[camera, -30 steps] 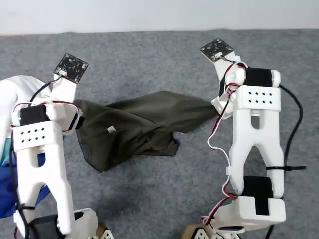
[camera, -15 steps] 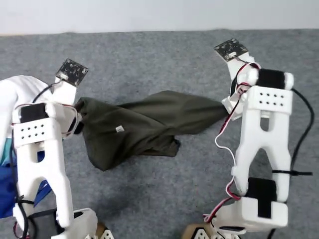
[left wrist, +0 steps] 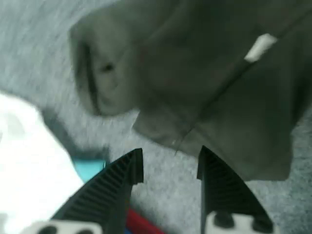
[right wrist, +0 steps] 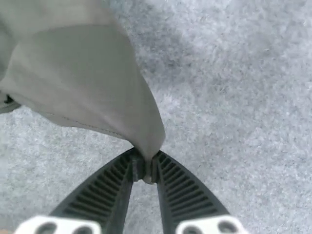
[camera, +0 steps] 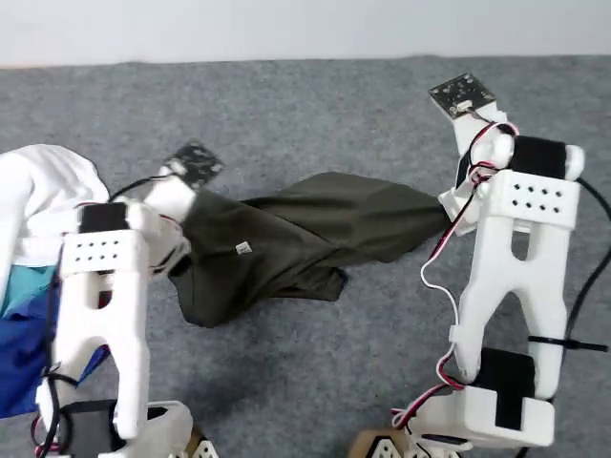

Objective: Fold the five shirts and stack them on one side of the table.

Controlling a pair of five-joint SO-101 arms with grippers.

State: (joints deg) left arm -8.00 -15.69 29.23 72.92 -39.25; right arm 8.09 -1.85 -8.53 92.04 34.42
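High: one olive shirt [camera: 305, 229] mid-counter [camera: 286, 105], bunched, stretched from 9 to 3 o'clock between the two arms. One pile [camera: 38, 191] of white, teal and blue fabric at the 9 o'clock edge.
Left wrist: left gripper [left wrist: 170, 153] jaws apart, empty, shirt edge just past the tips.
Right wrist: right gripper [right wrist: 144, 163] clamped on one shirt corner.

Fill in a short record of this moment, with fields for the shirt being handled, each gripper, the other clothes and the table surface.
Shirt in work: olive shirt, bunched and not folded, lying between the two arms
Label: small white tag showing on the shirt
Left gripper: open, nothing between its fingers, at the shirt's edge
Right gripper: shut on a corner of the shirt
Other clothes: white garment and blue garment heaped at the table's left edge
Surface: grey mat
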